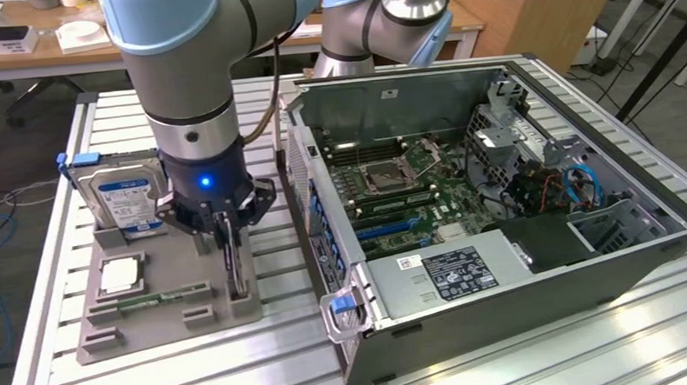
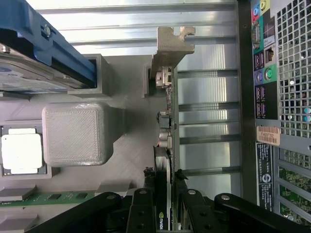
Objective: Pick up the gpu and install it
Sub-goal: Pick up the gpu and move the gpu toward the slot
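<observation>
Sitting edge-up in grey holder [image 2: 131, 160], gpu [image 2: 164, 141] pinched btwn jaws.

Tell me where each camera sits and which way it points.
Exterior view: off the arm, raised, looking down across the slatted table at the open computer case and grey parts holder; the arm and its jaws show.
Wrist view: on the wrist, looking down along the gpu, which stands on edge in the holder; the black jaws show, closed on it.
Shared: gpu, holder, hard drive, case.
</observation>
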